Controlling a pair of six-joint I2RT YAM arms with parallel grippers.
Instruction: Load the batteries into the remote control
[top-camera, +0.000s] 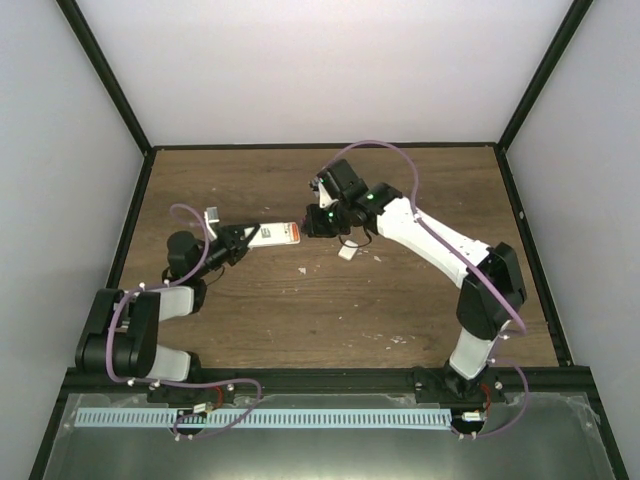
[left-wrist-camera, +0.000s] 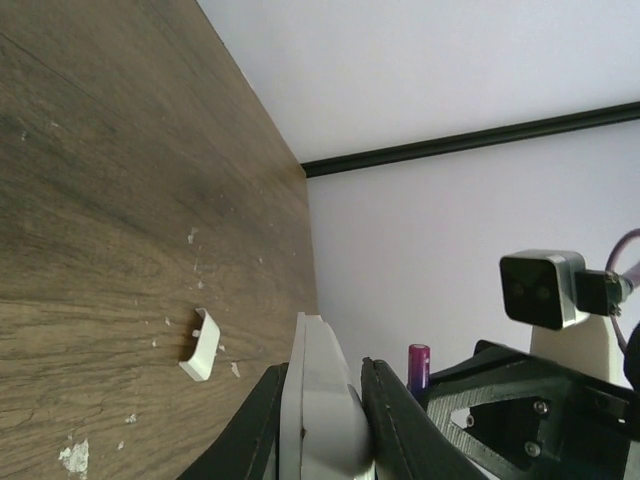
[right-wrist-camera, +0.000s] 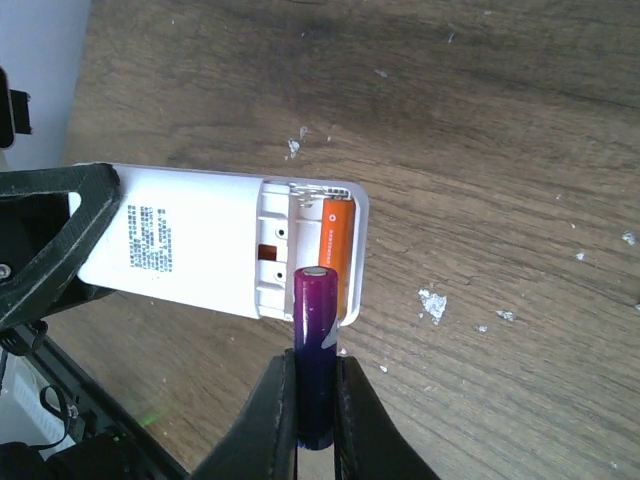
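Observation:
My left gripper (top-camera: 243, 238) is shut on the white remote control (top-camera: 276, 234), held back side up above the table; it also shows edge-on between the fingers in the left wrist view (left-wrist-camera: 320, 410). Its battery bay is open, and the orange battery (right-wrist-camera: 335, 250) lies in the far slot. My right gripper (right-wrist-camera: 318, 420) is shut on the purple battery (right-wrist-camera: 317, 350), whose tip stands at the near edge of the open bay. The purple battery's tip also shows in the left wrist view (left-wrist-camera: 418, 366). In the top view the right gripper (top-camera: 322, 222) is right beside the remote's end.
The small white cover piece (top-camera: 347, 252) lies on the wooden table below the right gripper, also visible in the left wrist view (left-wrist-camera: 201, 345). Pale chipped specks dot the wood (right-wrist-camera: 433, 304). A black frame borders the table (top-camera: 320, 146).

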